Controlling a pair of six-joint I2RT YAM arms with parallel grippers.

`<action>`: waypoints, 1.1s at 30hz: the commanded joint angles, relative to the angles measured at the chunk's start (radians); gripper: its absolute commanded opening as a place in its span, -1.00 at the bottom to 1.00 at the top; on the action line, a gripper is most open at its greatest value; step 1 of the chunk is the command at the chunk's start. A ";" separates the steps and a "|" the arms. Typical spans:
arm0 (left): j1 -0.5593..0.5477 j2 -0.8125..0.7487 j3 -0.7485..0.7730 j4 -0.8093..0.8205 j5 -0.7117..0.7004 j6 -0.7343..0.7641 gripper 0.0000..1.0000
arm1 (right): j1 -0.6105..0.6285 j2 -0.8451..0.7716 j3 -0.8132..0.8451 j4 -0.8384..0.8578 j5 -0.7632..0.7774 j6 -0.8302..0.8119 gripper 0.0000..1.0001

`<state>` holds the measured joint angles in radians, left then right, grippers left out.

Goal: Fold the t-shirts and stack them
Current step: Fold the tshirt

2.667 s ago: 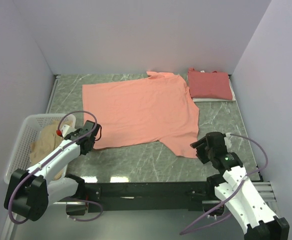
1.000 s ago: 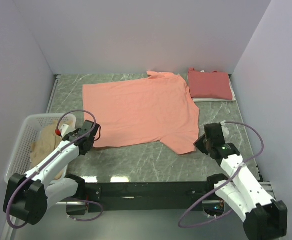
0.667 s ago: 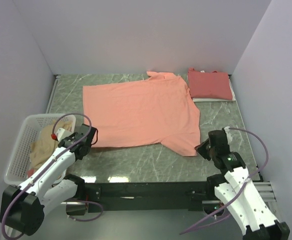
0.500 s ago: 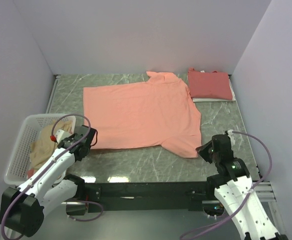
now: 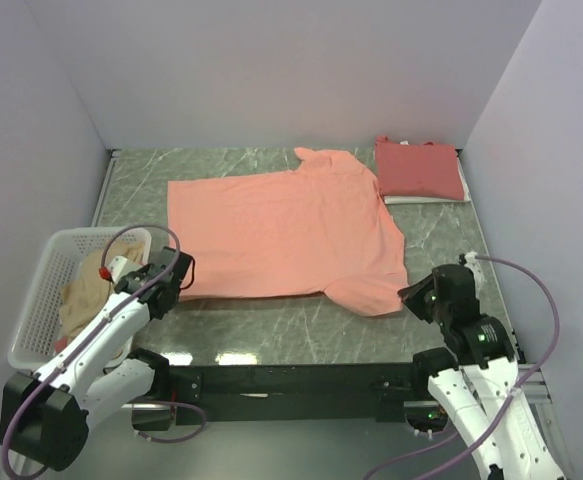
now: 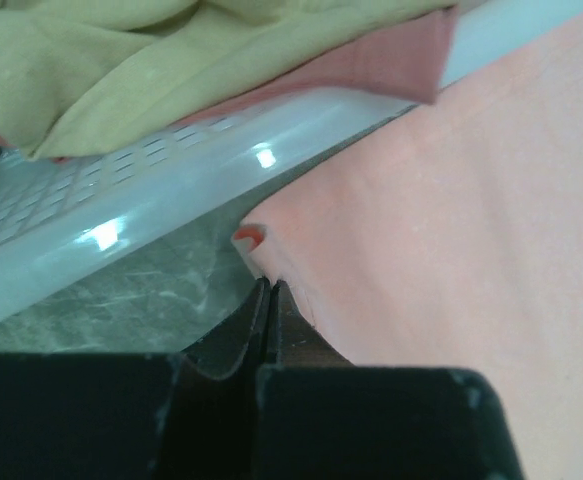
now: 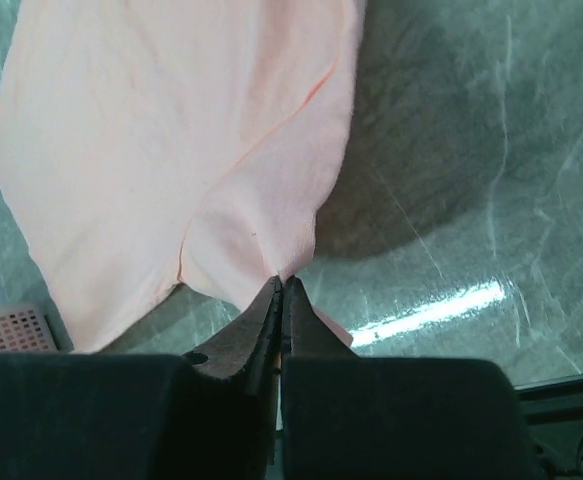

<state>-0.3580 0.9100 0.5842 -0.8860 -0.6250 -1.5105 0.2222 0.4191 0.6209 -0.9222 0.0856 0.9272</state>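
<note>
My left pincer [image 5: 178,288] is pressed together on the lower left corner of the salmon-orange t-shirt [image 5: 281,235]. In the left wrist view the fingertips [image 6: 253,318] pinch the edge of the cloth, just beside the white basket [image 6: 171,180]. My right pincer [image 5: 411,298] is closed too. It pinches the sleeve at the lower right of the same shirt, and there the cloth is raised a little off the worktop [image 5: 271,320]. This shirt lies spread flat in the middle of the frame, its collar at the right edge. The deeper coral-red t-shirt [image 5: 418,170] lies folded in the upper right corner, just beside the spread shirt. The pale tan t-shirt [image 5: 83,290] is crumpled inside the basket at the lower left.
</note>
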 commanded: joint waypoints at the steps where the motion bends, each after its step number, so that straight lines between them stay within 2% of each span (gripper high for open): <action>1: -0.004 0.058 0.072 0.048 -0.042 0.029 -0.99 | -0.006 0.137 0.065 0.095 -0.004 -0.083 -1.00; 8: 0.007 0.259 0.228 0.105 -0.064 0.064 -0.99 | -0.006 0.456 0.158 0.383 -0.067 -0.175 -1.00; 18: 0.111 0.472 0.356 0.199 -0.013 0.168 -0.99 | -0.004 0.869 0.367 0.523 -0.083 -0.235 -1.00; 27: 0.168 0.595 0.422 0.234 0.021 0.208 -0.99 | -0.035 1.032 0.493 0.543 -0.106 -0.245 -1.00; 33: 0.189 0.622 0.434 0.254 0.031 0.222 -0.99 | -0.086 1.058 0.479 0.579 -0.142 -0.240 -1.00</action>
<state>-0.1806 1.5349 0.9821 -0.6590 -0.5911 -1.3163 0.1547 1.4792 1.0756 -0.3958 -0.0429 0.6952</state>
